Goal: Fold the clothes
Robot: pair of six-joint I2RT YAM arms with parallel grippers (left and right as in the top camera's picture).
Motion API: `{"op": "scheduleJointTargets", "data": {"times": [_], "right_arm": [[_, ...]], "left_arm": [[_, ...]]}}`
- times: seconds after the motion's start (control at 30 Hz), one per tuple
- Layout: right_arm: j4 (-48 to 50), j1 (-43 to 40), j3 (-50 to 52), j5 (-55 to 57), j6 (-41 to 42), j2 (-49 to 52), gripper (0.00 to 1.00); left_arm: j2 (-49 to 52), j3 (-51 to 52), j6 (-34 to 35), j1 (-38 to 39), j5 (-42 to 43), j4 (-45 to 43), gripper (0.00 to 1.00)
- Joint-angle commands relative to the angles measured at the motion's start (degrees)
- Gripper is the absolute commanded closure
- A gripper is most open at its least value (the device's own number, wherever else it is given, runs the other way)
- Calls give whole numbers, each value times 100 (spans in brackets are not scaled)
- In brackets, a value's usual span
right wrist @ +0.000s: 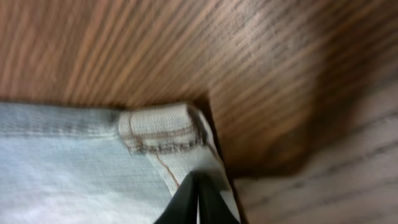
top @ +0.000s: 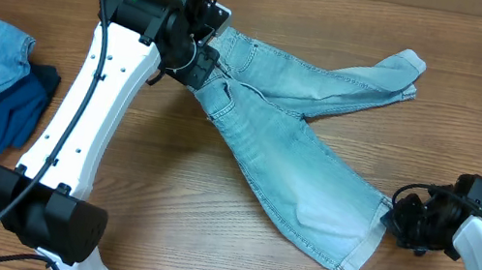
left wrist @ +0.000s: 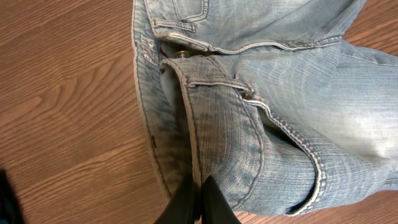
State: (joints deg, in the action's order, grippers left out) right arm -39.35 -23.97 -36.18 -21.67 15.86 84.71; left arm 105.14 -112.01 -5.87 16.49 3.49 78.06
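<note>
On shorts (top: 303, 175), left end effector (left wrist: 200, 186)

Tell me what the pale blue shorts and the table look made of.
Pale blue shorts: cotton denim by the look, faded and washed to a matte finish. The left wrist view shows a ribbed twill weave, tan topstitching and thick folded seams.
Table: brown wood-grain surface, smooth with a low sheen. The pictures do not show whether it is solid wood or a printed laminate.
</note>
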Motion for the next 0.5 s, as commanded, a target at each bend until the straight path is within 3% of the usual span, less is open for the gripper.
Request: {"op": "scheduleJointTargets", "data": {"times": [0.0, 0.13, 0.2, 0.27, 0.47], "right_arm": [[363, -11, 61, -197, 63, 2, 96], [907, -11, 61, 466, 190, 118, 96], [1298, -17, 61, 822, 463, 271, 96], [1906, -22, 42, 984, 549, 450, 96], [1856, -24, -927, 1423, 669, 463, 96]], "left_arm": [[-138, -63, 160, -44, -114, -22, 96], [-138, -63, 160, -44, -114, -24, 92], [-138, -63, 162, -44, -114, 9, 77], [-138, -63, 160, -44, -114, 20, 70], [-138, -63, 160, -44, -114, 37, 66]]}}
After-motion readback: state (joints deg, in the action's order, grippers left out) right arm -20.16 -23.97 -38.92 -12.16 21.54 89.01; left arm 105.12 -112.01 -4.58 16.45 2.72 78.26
